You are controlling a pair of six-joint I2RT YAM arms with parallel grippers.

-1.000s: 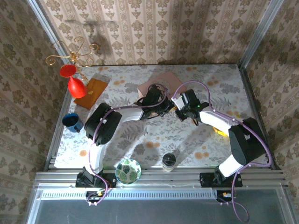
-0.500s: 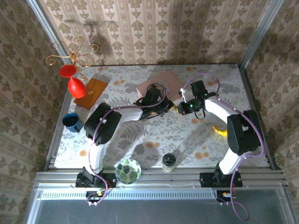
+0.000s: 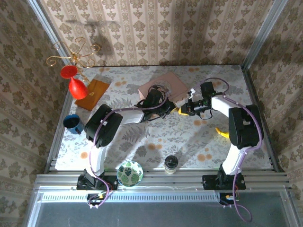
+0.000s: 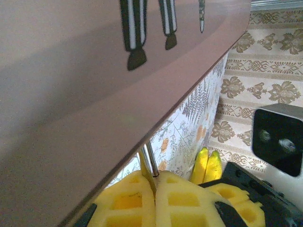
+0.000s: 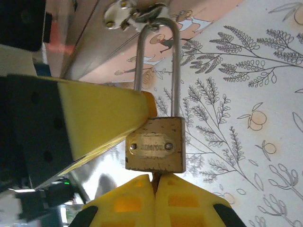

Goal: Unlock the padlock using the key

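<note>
in the right wrist view the padlock (image 5: 155, 150) hangs in the middle of the frame, its brass body just above the right gripper (image 5: 155, 179) at the bottom edge. its long shackle (image 5: 176, 66) runs up to a metal hasp (image 5: 135, 12) on the box (image 3: 168, 79) at the top of the frame. the right gripper's yellow fingers (image 5: 189, 201) are pressed together with only a thin seam between them. a sliver of the key (image 5: 154, 176) is pinched in that seam and meets the underside of the lock body. from the left of the frame one yellow finger of the left gripper (image 4: 155, 182) reaches in front of the shackle's left leg, its tip against the upper left corner of the body. the flowered table (image 5: 246, 94) fills the right side

in the left wrist view the left gripper sits at the bottom edge, closed tight on the thin shackle rods, which rise from its seam to the edge of the box. the pink lid covers the upper left, with the striped legs of a printed figure at the top. a banana (image 4: 208, 165) lies at lower right

in the top view both grippers meet tip to tip at the centre of the frame, just below the box's lower right corner; the padlock there is too small to make out
</note>
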